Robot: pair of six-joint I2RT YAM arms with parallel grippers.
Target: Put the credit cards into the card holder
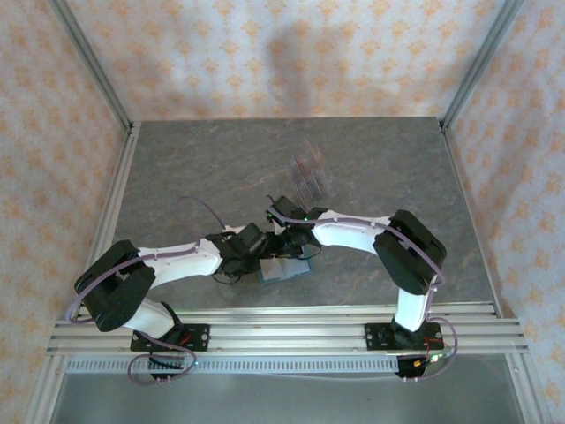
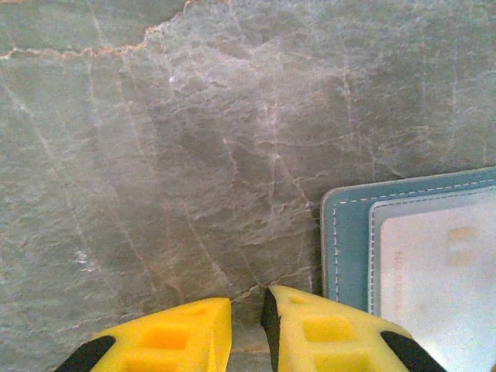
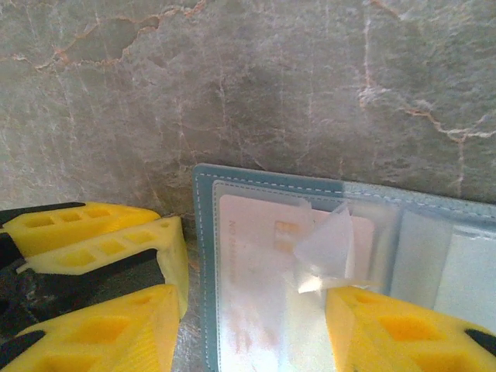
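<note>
Right wrist: one credit card (image 3: 248, 263) inside one card holder (image 3: 203, 232); right end effector (image 3: 252, 301) open, left end effector (image 2: 248, 304) near-closed.

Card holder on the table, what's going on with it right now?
The teal card holder lies open, a pale card in its clear pocket. The right gripper hangs over it, fingers apart, gripping nothing. The left gripper, fingers nearly together, is beside the holder's edge.

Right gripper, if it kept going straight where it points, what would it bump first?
Probably the teal card holder. It lies open on the table, just ahead of the right gripper and between its open jaws. Depth is hard to judge here.
</note>
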